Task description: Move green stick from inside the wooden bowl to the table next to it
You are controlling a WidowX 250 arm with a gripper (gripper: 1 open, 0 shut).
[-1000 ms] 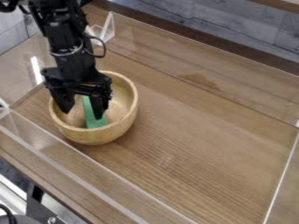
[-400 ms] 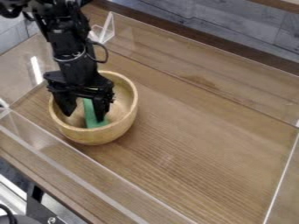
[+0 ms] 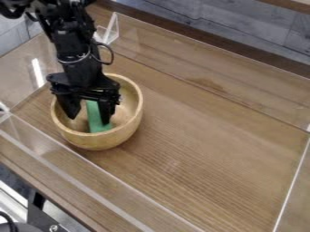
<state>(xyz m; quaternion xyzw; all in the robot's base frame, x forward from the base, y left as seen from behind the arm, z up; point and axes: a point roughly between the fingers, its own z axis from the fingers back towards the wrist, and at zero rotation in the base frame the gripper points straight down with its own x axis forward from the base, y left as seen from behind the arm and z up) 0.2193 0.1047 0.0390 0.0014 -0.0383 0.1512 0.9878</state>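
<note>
The wooden bowl (image 3: 126, 124) sits at the left of the table (image 3: 206, 145), round and light tan. Inside it the green stick (image 3: 96, 119) leans from the bowl floor up toward the gripper. My black gripper (image 3: 89, 105) points straight down into the bowl, its fingers (image 3: 71, 102) spread wide on either side of the stick's upper part. The jaws stand open and I cannot tell whether they touch the stick. The arm hides the stick's top end.
Clear acrylic walls (image 3: 291, 195) border the brown wood-grain tabletop on all sides. A wide stretch of bare tabletop lies right of the bowl. The near acrylic wall (image 3: 72, 168) runs just in front of the bowl.
</note>
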